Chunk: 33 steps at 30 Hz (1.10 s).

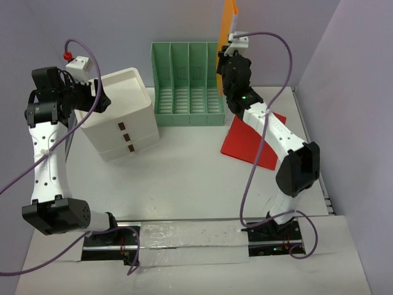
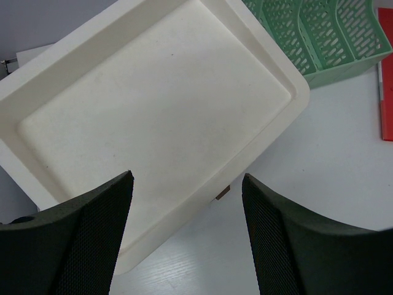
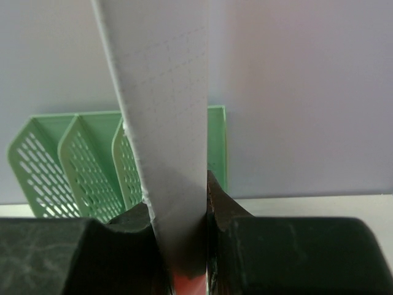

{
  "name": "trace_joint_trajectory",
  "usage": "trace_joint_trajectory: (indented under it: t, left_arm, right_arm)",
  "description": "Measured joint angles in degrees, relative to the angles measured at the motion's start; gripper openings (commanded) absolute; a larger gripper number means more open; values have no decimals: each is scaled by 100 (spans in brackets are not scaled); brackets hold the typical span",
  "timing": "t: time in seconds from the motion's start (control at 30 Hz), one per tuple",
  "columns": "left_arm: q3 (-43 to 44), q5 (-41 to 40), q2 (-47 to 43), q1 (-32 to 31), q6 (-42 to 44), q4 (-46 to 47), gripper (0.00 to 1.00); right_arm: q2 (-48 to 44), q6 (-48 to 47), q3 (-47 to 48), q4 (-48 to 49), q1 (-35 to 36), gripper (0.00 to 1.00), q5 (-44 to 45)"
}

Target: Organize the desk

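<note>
On the left, the left gripper point(image 2: 185, 184) hangs over the recessed top of the white plastic three-drawer box point(image 1: 120, 110), near its front edge. Its two dark fingers stand well apart with nothing between them.

The box sits on the left rear part of the large flat white desk point(image 1: 184, 178), which spreads under everything and takes up most of the overhead view.

Just right of the box, against the back wall, stands the green slotted plastic file holder point(image 1: 187, 86) with its upright compartments.

Above the holder's right end, the right gripper point(image 3: 177, 212) is clamped on the near side edge of a thin flat orange folder point(image 1: 228, 21), held upright and slightly tilted. In the wrist view its face looks pale with a faint dotted grid.

Further right, a flat red folder point(image 1: 241, 142) lies on the desk, partly under the right arm.
</note>
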Motion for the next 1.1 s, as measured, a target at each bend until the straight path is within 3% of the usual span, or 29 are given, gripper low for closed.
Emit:
trace_joint_trajectory:
  t: [0.33, 1.0, 1.07, 1.1]
  left_arm:
    - [-9, 155, 84, 38, 25, 29, 78]
    - [-9, 271, 339, 71, 121, 15, 78]
    - [-9, 271, 339, 71, 141, 11, 78]
    - [-9, 271, 339, 71, 153, 9, 78]
  right_arm:
    - [1230, -299, 143, 543, 2, 0, -19]
    - [1740, -379, -1225, 3100, 45, 1, 227]
    - [1765, -323, -1253, 3163, 64, 7, 248]
    - [1767, -276, -1277, 3178, 72, 22, 253]
